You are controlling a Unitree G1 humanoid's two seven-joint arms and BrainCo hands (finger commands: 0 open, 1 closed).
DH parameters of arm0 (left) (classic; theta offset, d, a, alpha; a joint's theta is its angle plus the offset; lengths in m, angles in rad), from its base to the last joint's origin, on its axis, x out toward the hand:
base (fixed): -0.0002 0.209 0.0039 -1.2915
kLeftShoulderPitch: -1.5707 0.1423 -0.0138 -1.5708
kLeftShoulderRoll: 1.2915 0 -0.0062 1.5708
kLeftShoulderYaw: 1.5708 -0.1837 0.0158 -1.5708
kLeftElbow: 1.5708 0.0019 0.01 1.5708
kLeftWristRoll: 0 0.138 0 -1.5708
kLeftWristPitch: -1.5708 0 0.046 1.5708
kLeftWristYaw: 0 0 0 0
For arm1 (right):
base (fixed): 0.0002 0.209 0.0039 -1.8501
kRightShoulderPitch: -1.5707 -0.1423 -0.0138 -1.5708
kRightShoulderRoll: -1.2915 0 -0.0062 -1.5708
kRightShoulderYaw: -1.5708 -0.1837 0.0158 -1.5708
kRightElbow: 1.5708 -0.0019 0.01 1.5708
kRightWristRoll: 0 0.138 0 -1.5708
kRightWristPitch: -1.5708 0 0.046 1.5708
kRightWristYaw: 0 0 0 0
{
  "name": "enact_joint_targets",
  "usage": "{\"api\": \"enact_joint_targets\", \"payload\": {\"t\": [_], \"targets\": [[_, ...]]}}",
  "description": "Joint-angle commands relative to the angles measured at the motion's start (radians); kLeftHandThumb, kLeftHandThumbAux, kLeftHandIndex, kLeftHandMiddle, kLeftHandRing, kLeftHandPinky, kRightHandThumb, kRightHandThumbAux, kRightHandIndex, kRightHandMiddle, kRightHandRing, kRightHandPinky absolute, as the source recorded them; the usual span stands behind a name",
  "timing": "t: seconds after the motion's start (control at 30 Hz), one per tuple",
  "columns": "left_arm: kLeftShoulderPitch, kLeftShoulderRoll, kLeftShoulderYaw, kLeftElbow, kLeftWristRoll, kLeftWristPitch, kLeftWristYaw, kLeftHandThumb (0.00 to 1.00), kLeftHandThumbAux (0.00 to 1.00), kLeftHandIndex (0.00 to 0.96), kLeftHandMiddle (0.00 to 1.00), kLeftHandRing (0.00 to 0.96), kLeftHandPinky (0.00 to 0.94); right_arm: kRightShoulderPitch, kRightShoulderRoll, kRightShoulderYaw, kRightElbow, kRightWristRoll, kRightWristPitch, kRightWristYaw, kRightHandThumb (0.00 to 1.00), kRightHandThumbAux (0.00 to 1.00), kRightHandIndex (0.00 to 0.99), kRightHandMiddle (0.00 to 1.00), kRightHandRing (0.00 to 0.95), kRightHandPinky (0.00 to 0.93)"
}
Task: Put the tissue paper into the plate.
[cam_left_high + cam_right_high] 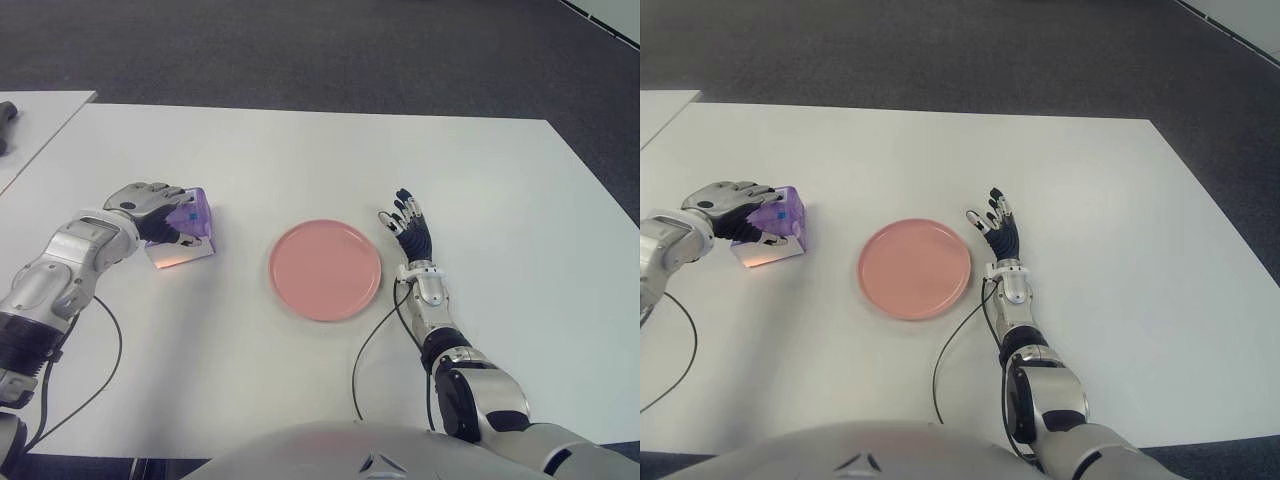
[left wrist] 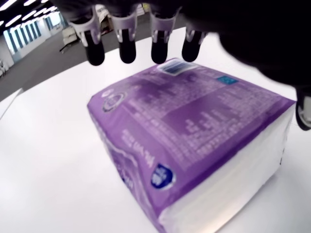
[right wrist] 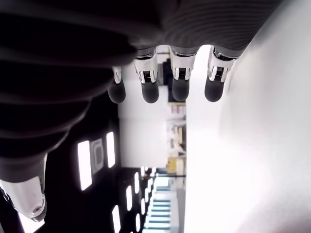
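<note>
On white table [image 1: 300, 150], dark carpet [image 1: 300, 50] beyond: left robot hand [image 1: 150, 210] open over tissue pack [image 1: 190, 215]; right robot hand [image 1: 408, 228] spread, empty.

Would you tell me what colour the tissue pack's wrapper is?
Purple tissue pack wrapper with white print, clearest in the left wrist view.

No readable text anywhere. The purple tissue pack [image 2: 194, 141] carries print across its top face, a round blue-white logo badge [image 2: 162, 176] near one corner, a small teal patch and a pale sticker (possibly a barcode) at the far edge, all illegible. Pink plate [image 1: 325, 270] unmarked.
</note>
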Motion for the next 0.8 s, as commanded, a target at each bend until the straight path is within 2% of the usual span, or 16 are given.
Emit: {"api": "enact_joint_targets", "payload": {"t": [0.03, 0.47, 0.8], "targets": [[0.006, -0.016, -0.027, 0.023, 0.037, -0.011, 0.051, 0.0, 0.266, 0.0, 0.0, 0.0, 0.0, 0.058, -0.001, -0.011, 0.065, 0.009, 0.027, 0.007, 0.048, 0.587, 0.0, 0.0, 0.0, 0.0], [0.011, -0.04, -0.061, 0.018, 0.148, 0.038, 0.15, 0.0, 0.22, 0.0, 0.0, 0.0, 0.0, 0.058, -0.004, -0.016, 0.073, 0.011, 0.019, 0.015, 0.048, 0.587, 0.0, 0.0, 0.0, 0.0], [0.016, -0.045, -0.064, 0.015, 0.199, 0.044, 0.214, 0.0, 0.198, 0.0, 0.0, 0.0, 0.0, 0.062, -0.007, -0.019, 0.071, 0.013, 0.016, 0.02, 0.048, 0.587, 0.0, 0.0, 0.0, 0.0]]}}
